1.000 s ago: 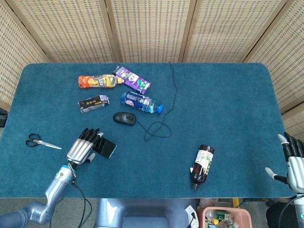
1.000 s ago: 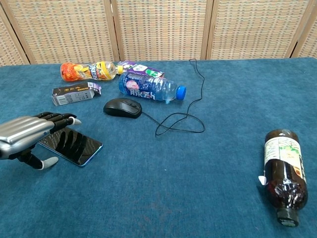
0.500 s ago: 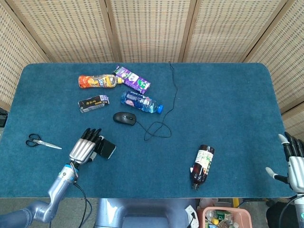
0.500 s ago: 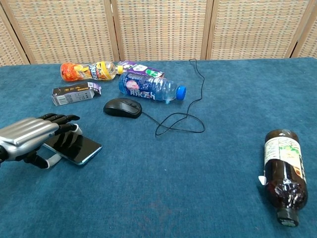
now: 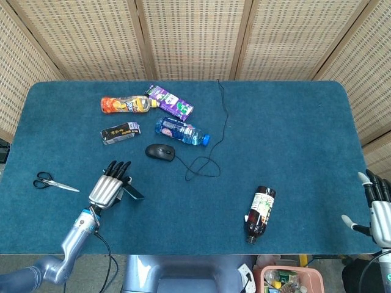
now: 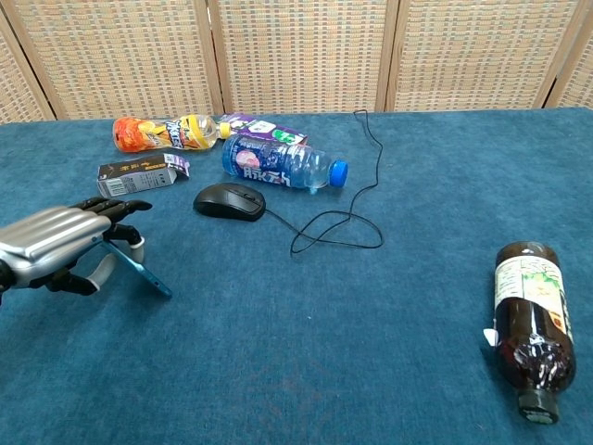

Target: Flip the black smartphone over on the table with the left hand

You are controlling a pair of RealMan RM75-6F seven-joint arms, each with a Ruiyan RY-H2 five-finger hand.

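Note:
The black smartphone [image 5: 134, 192] [image 6: 141, 269] stands tilted up on its long lower edge at the front left of the blue table [image 5: 287, 134]. In the chest view it shows almost edge-on. My left hand [image 5: 109, 186] [image 6: 57, 243] holds its raised side, with the fingers [image 6: 116, 206] over the top and the thumb [image 6: 104, 264] beneath. My right hand [image 5: 379, 210] hangs off the table's right front corner with its fingers apart and nothing in it. The chest view does not show it.
Scissors [image 5: 49, 182] lie left of my left hand. Behind it are a black box [image 6: 139, 174], a corded mouse [image 6: 229, 200] with its looped cable [image 6: 338, 232], a blue water bottle [image 6: 278, 164], an orange bottle [image 6: 162, 133] and a purple carton [image 5: 171, 101]. A brown bottle [image 6: 530, 324] lies front right.
The phone has gone from lying flat to standing steeply on its edge. My left hand has lifted its near side and moved slightly forward. The right hand has not moved.

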